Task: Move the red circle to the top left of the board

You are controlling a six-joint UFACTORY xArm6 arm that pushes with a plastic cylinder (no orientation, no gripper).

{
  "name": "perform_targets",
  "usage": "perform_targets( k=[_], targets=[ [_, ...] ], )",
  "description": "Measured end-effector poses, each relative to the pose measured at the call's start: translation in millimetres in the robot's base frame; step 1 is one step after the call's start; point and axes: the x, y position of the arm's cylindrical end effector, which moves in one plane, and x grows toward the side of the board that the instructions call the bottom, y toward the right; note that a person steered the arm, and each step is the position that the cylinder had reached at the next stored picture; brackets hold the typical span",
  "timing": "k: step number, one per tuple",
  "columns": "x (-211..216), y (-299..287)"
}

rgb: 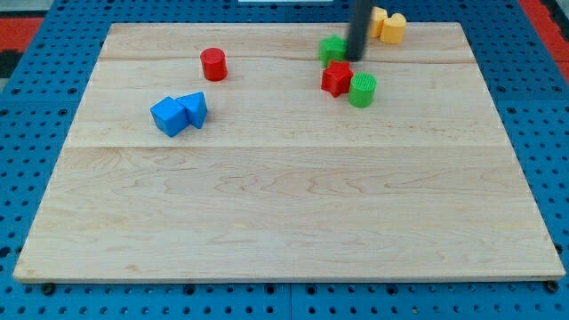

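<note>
The red circle (213, 64) is a short red cylinder standing near the view's top, left of centre, on the wooden board (284, 204). My tip (356, 57) is far to its right, at the view's top. It stands just right of a green block (332, 48) and above a red star-shaped block (337, 78). The rod rises out of the top of the view.
A green cylinder (362, 90) sits right of the red star. Two yellow blocks (388, 25) lie at the top edge, right of the rod. A blue cube (169, 116) and a blue triangular block (194, 108) sit together at the left.
</note>
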Motion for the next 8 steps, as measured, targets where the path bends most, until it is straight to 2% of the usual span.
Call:
perform_targets(
  k=[1,3,4,5,6,7,8],
  targets=[
    [4,21],
    [17,-108],
    [45,-132],
    [36,-186],
    [3,-193],
    [-6,-206],
    [-19,-195]
  ],
)
